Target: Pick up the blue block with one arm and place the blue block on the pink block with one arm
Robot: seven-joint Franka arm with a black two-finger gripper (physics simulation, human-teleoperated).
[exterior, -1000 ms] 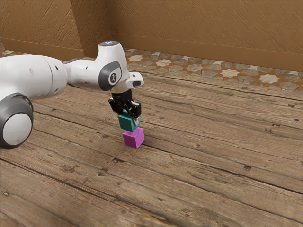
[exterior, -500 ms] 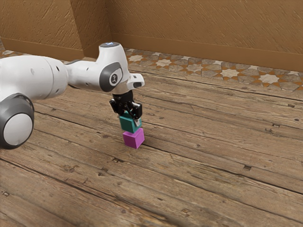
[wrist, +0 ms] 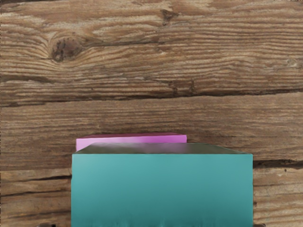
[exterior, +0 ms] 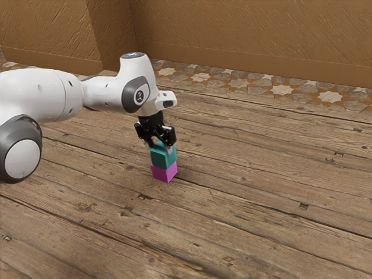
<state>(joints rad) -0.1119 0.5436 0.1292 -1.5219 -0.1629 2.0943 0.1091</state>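
Straddling the teal block [exterior: 162,157] with the tool [exterior: 161,145], holding black fingers [exterior: 169,137] open at two opposite sides up near its top edge. Let go, then, not grasped. Resting that teal block right on top of the pink block [exterior: 164,172], bottom face against top face, touching as far as the exterior view tells. Standing upright, the pair of them, stacked as a neat two-colour tower on the wooden floor [exterior: 261,192], sides near enough lined up. Reaching in from the exterior view's left with the white arm [exterior: 99,93], bending at the wrist and pointing the tool straight down over the stack. Parked at that view's far left edge, a big rounded joint with a grey ring [exterior: 20,150]. Running behind the planks, a strip of patterned tiles [exterior: 279,88], and beyond that a brown textured wall [exterior: 261,29].

Looking down from the hand: catching the teal block large and close just under the tool, and a thin sliver of the pink block peeking out past its far edge, sitting toward one side of the teal rather than centred. Showing weathered planks all round the stack, with long grain lines, a dark seam, and a dark knot [wrist: 66,48] well apart from the blocks.
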